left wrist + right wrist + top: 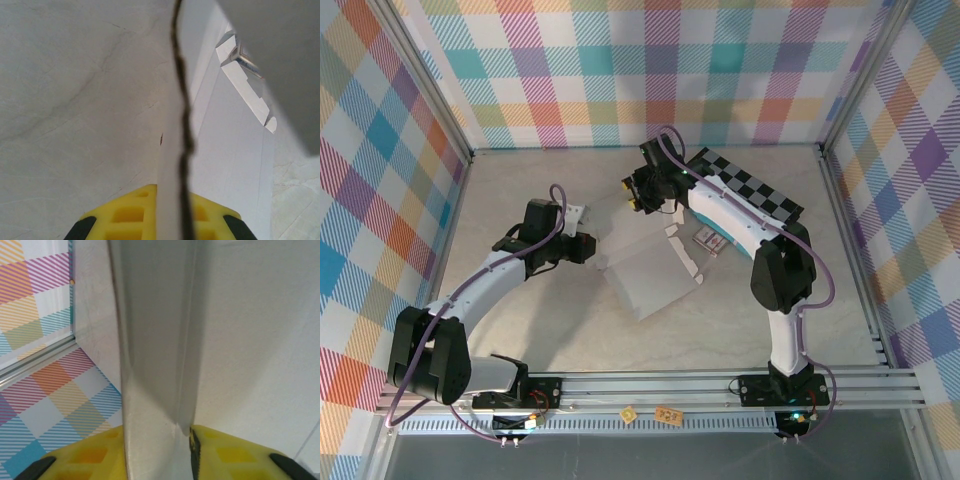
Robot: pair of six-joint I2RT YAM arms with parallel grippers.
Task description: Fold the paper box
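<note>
White arms [485,280], black joints [780,275], purple cables [556,187], yellow hands [165,212].

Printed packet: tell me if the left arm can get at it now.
Probably not. The left gripper is shut on the paper box, which lies between it and the printed packet, and the right arm passes close by the packet.

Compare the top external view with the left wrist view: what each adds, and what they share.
Top external adds the right arm, the checkered board, the printed packet and the whole outline of the paper box. Left wrist adds the left end effector shut on a card edge up close, plus a notched flap. Shared: the paper box on the table.
</note>
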